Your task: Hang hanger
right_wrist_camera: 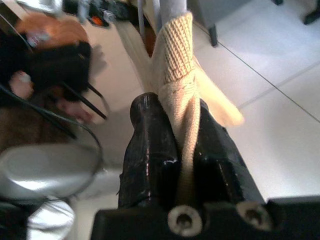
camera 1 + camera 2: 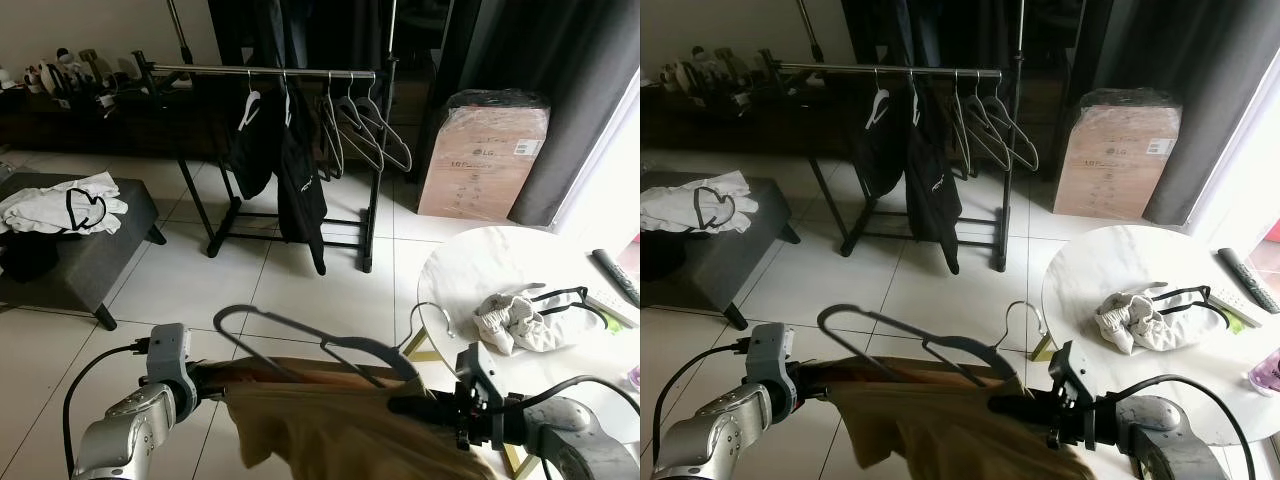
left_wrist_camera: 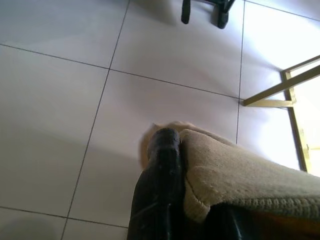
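Note:
A dark hanger (image 2: 322,346) sits in the neck of a tan knit garment (image 2: 330,425), held low in front of me over the floor, its hook (image 2: 432,316) pointing toward the round table. My left gripper (image 2: 212,381) is shut on the garment's left shoulder; one black finger (image 3: 161,180) presses the knit cloth (image 3: 240,175). My right gripper (image 2: 398,405) is shut on the right shoulder, with the knit (image 1: 181,95) pinched between its fingers (image 1: 150,145). The clothes rack (image 2: 270,72) stands ahead across the tiles, holding black garments (image 2: 295,175) and several bare hangers (image 2: 362,130).
A round white table (image 2: 470,265) at my right carries a white cloth item with black straps and a remote (image 2: 615,275). A grey bench (image 2: 95,255) with white clothing (image 2: 60,205) stands at the left. A cardboard box (image 2: 485,150) sits beside the rack.

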Tool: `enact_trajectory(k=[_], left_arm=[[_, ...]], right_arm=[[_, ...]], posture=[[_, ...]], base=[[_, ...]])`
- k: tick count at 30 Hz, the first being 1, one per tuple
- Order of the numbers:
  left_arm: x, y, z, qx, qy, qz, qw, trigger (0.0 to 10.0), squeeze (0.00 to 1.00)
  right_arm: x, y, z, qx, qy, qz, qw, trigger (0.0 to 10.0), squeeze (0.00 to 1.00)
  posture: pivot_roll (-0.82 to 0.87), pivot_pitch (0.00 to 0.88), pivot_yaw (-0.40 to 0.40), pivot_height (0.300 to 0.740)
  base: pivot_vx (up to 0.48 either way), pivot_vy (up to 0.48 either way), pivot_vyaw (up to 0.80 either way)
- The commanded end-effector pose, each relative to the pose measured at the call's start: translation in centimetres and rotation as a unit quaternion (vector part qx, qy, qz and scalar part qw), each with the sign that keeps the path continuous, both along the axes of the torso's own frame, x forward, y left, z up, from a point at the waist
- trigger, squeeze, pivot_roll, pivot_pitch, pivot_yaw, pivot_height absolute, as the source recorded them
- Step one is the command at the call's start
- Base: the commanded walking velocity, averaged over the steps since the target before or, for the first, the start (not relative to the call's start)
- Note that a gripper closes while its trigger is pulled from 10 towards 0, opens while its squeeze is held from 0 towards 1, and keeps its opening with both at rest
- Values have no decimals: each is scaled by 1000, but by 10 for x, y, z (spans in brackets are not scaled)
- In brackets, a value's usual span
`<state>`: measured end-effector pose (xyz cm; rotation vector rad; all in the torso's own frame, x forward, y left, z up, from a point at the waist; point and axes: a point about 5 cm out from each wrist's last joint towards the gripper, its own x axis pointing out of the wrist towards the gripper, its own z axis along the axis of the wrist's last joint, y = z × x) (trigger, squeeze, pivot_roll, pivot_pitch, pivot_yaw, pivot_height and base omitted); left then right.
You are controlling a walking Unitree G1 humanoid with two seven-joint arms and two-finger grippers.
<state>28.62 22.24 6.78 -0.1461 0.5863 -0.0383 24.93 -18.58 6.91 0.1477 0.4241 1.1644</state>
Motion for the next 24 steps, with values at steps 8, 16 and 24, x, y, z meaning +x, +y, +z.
enact_trajectory(k=[8, 16, 24], left_arm=[[-23, -28, 12, 37, -32, -226, 973, 10000, 1000], [-47, -33, 18, 140, -23, -420, 896, 10000, 1000], [-69, -44, 36, 105, -21, -533, 839, 10000, 1000]], right_arm=[[0, -10, -5, -49, -7, -27, 998, 0, 0], [15, 4, -19, -128, -25, -58, 990, 0, 0], [17, 8, -29, -180, -34, -48, 982, 0, 0]], posture=[[-68, 109, 18, 740], [-58, 107, 21, 740], [-51, 99, 24, 740]], base=[[0, 0, 0], [0, 0, 0], [0, 0, 0]])
